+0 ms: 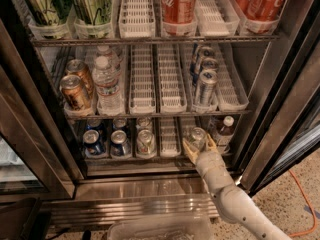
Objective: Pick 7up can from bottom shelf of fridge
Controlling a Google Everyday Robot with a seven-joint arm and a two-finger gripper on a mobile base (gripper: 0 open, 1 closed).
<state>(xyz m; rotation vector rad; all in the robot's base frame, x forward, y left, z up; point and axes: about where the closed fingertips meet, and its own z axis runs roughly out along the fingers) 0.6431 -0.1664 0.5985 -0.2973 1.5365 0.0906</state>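
Observation:
The fridge (pixel 280 109) stands open with several shelves. On the bottom shelf (pixel 150 160) a short can with a silver lid and pale greenish body, the 7up can (pixel 196 135), stands in a right-hand lane. My gripper (pixel 199 145) reaches in from the lower right and sits right at this can, wrapped around its front and sides. The can stands upright on the shelf. Two similar silvery cans (pixel 145 141) stand in the middle lane.
Blue cans (pixel 93 142) stand at the left of the bottom shelf, and a small dark bottle (pixel 225 129) is just right of my gripper. The middle shelf holds brown cans (pixel 74 91), water bottles (pixel 107 84) and slim silver-blue cans (pixel 205 86). Red cans (pixel 178 4) are above.

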